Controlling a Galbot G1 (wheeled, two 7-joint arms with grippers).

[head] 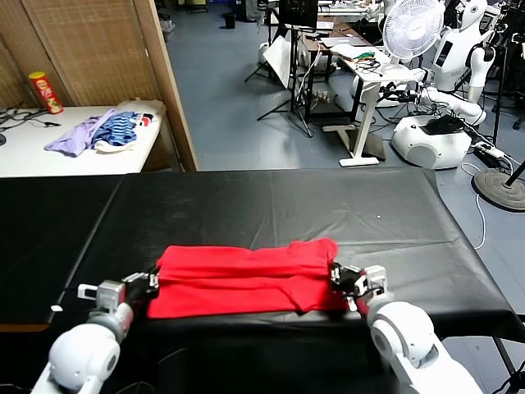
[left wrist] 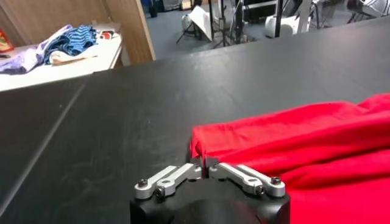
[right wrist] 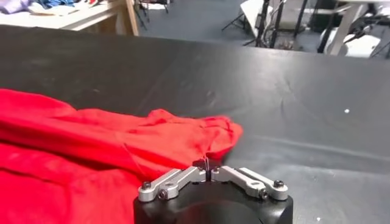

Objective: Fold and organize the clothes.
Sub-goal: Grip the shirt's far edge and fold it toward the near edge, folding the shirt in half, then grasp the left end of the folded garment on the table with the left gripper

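The red T-shirt [head: 246, 279] lies folded into a long band across the near part of the black table [head: 271, 205], close to its front edge. At the band's left end, my left gripper [head: 152, 283] is shut on a pinch of red cloth; the left wrist view shows the T-shirt [left wrist: 304, 140] caught in that gripper [left wrist: 203, 162]. At the right end, my right gripper [head: 336, 279] is slightly open at the edge of the cloth. In the right wrist view a thin fold of the T-shirt [right wrist: 91, 140] sits at the tips of the slightly open right gripper [right wrist: 206, 164]. No print shows.
A white side table [head: 74, 160] at the back left holds a heap of lilac and blue-striped garments [head: 98, 131] and a red can [head: 45, 92]. A wooden partition [head: 168, 82] stands beside it. Behind the black table are a desk, a fan [head: 413, 29] and other robots.
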